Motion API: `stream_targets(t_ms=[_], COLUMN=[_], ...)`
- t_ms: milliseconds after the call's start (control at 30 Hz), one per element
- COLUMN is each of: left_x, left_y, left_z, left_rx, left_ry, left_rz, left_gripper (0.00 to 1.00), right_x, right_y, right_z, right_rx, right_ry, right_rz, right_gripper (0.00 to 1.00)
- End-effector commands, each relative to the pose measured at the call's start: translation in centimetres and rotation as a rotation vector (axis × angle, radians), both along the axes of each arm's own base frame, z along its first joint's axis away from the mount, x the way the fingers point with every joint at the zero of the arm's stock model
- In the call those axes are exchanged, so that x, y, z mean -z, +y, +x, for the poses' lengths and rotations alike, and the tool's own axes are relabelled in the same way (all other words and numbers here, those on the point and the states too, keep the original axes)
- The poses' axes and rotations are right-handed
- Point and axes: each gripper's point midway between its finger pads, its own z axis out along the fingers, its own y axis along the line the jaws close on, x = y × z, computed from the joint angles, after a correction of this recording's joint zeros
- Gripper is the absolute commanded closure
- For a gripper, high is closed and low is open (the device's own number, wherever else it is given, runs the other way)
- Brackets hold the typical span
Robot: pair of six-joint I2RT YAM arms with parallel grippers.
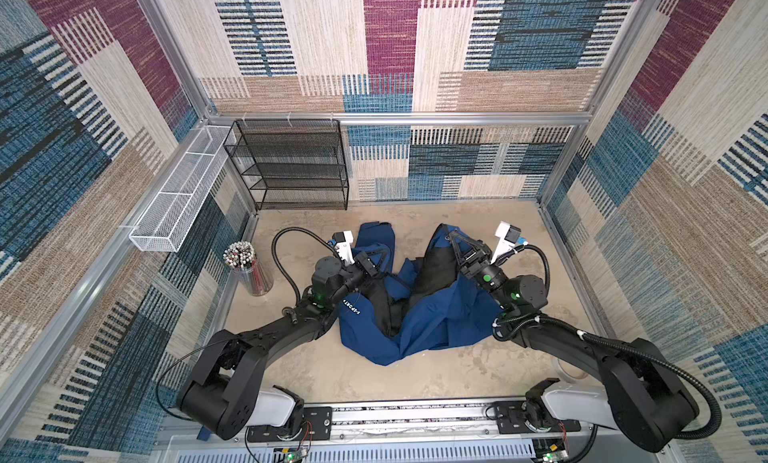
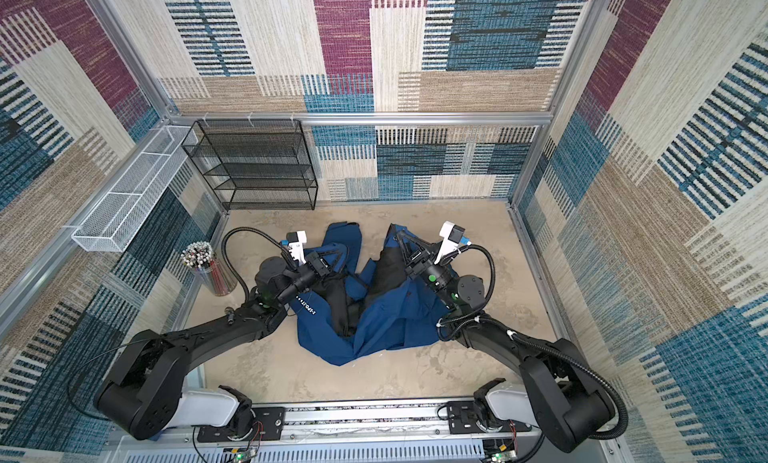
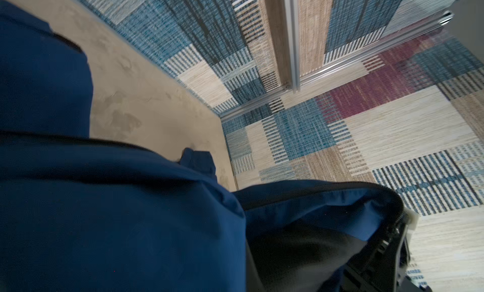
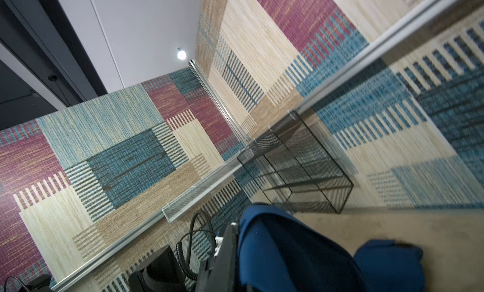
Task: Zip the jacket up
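Observation:
The navy jacket (image 1: 415,315) lies crumpled and open on the beige table in both top views, its black lining (image 1: 436,270) showing and white chest text (image 1: 351,309) near the left arm. My left gripper (image 1: 386,254) is shut on the jacket's left front flap and holds it off the table. My right gripper (image 1: 451,234) is shut on the right front flap, pulled up into a peak. In the left wrist view blue cloth (image 3: 117,212) hides the jaws, and a black zipper edge (image 3: 398,204) shows. In the right wrist view cloth (image 4: 282,251) drapes over the jaws.
A black mesh shelf rack (image 1: 291,166) stands at the back left wall. A white mesh basket (image 1: 178,191) hangs on the left wall. A clear cup of pencils (image 1: 247,270) stands at the table's left edge. Patterned walls enclose the table on three sides.

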Motion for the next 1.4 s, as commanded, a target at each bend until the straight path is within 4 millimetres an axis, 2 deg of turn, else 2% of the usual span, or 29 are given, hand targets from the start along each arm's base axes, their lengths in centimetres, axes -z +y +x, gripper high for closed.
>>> stream_targets(t_ms=[0, 100, 200, 233, 633, 900, 1167, 1367], left_x=[2.5, 4.1, 4.7, 4.7, 4.4, 3.3, 0.6, 0.2], left_y=[1.5, 3.2, 3.8, 3.9, 4.2, 4.4, 3.1, 2.9], left_z=[-1.4, -2.5, -3.4, -3.6, -4.4, -4.6, -3.0, -2.8], left_rx=[-0.02, -0.05, -0.06, -0.06, -0.065, -0.07, -0.042, -0.035], left_ry=[0.072, 0.123, 0.151, 0.154, 0.165, 0.123, 0.048, 0.041], left_rz=[0.065, 0.098, 0.097, 0.091, 0.032, 0.027, -0.026, -0.03], left_gripper=[1.0, 1.0, 1.0, 0.93, 0.63, 0.6, 0.59, 0.61], right_x=[3.4, 5.6, 6.2, 6.2, 5.5, 5.1, 4.9, 4.6], right_y=[1.0, 3.1, 4.0, 4.1, 5.3, 5.4, 5.5, 5.4], right_z=[0.1, -1.0, -1.3, -1.3, -0.9, -1.0, -1.1, -1.2], right_rx=[-0.021, -0.07, -0.098, -0.102, -0.142, -0.149, -0.159, -0.159], right_ry=[0.13, 0.176, 0.192, 0.189, 0.185, 0.177, 0.173, 0.17], right_rz=[-0.005, -0.027, -0.011, -0.006, 0.005, 0.016, 0.02, 0.024], right_gripper=[1.0, 1.0, 1.0, 1.0, 1.0, 1.0, 1.0, 1.0])
